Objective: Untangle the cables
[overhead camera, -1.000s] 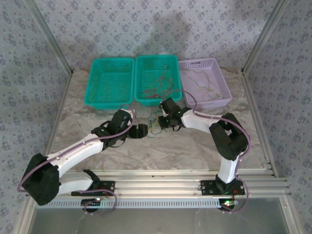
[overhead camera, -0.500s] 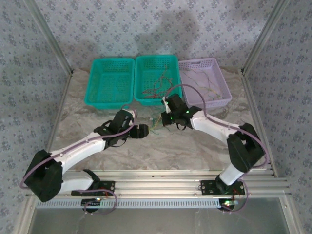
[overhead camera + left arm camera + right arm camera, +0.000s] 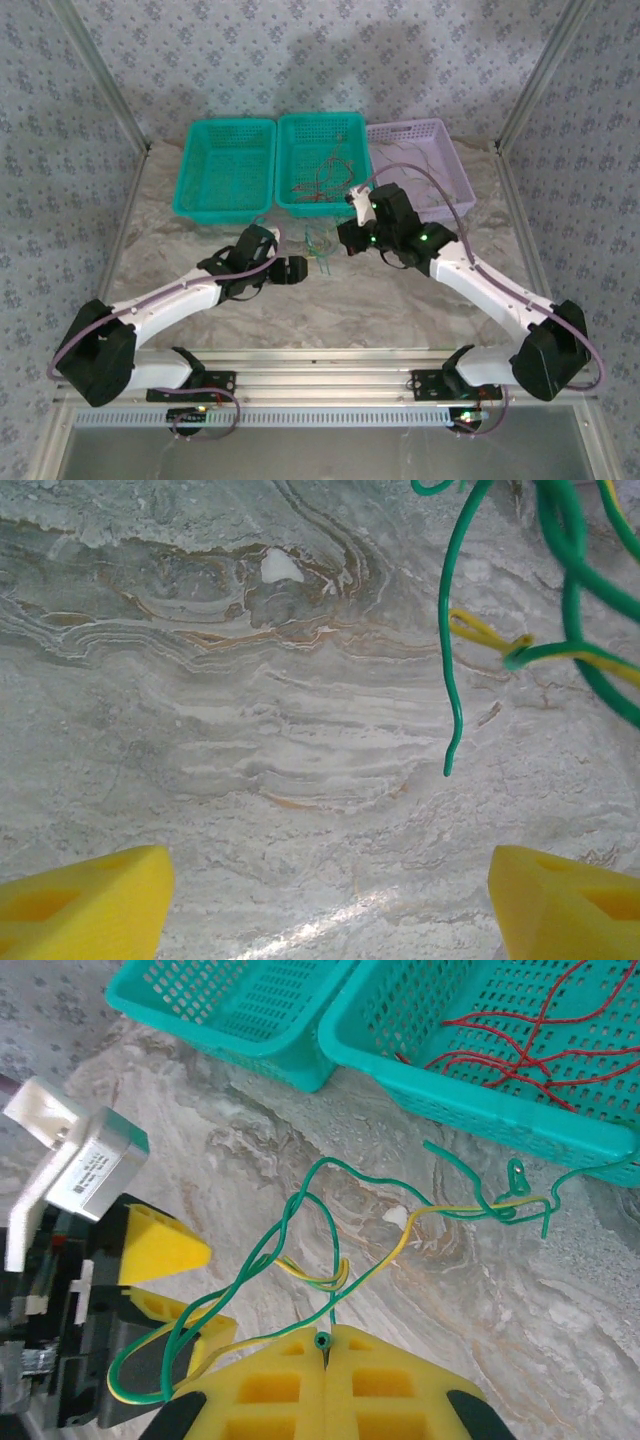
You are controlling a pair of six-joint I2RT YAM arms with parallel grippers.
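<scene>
The right gripper (image 3: 322, 1344) is closed on the end of a green wire (image 3: 300, 1215), which is twisted with a yellow wire (image 3: 398, 1250) over the table (image 3: 560, 1290), just in front of the middle basket (image 3: 470, 1110). To do this step well, the left gripper (image 3: 325, 872), whose fingers stand wide apart with nothing between them, should probably close on the yellow wire near the knot (not on the loose green end), and then the arms should pull apart slowly. Farther back, red wires (image 3: 500, 1050) lie in that basket, apart from this pair.
</scene>
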